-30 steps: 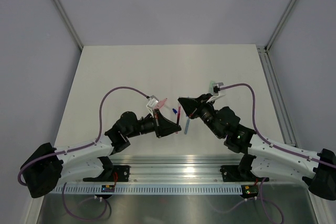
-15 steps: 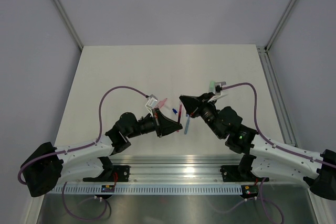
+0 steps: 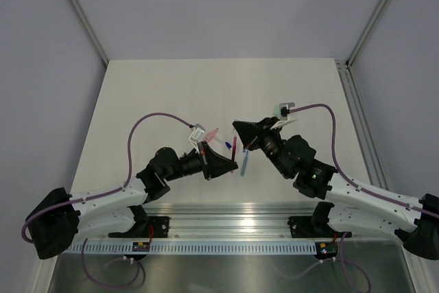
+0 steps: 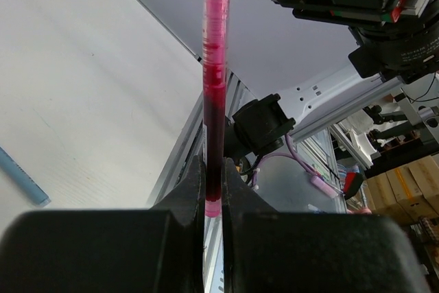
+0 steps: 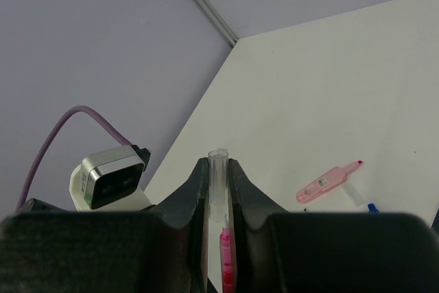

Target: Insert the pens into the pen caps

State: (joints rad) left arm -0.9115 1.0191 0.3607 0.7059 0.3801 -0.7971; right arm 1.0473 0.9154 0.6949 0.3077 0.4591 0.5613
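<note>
A red pen [image 4: 214,87] stands upright with my left gripper [image 4: 214,169] shut on its lower end. My right gripper [image 5: 218,166] is shut on a clear pen cap [image 5: 218,176]. The red pen's tip [image 5: 224,252] sits just below the cap's open end, between the right jaws. From above, the two grippers [image 3: 232,165] [image 3: 236,128] meet near the table's middle, with the red pen [image 3: 233,147] between them. A pale pink pen [image 5: 329,181] and a dark blue cap [image 5: 370,206] lie on the table. A light blue pen [image 3: 244,161] lies under the arms.
A mint cap [image 3: 277,110] rests by the right wrist camera. The left wrist camera [image 5: 110,180] is close beside the right jaws. Purple cables [image 3: 147,123] arch over both arms. The metal rail [image 3: 233,212] runs along the near table edge.
The right gripper has crept slightly up and left towards the pen. Both grips are unchanged.
</note>
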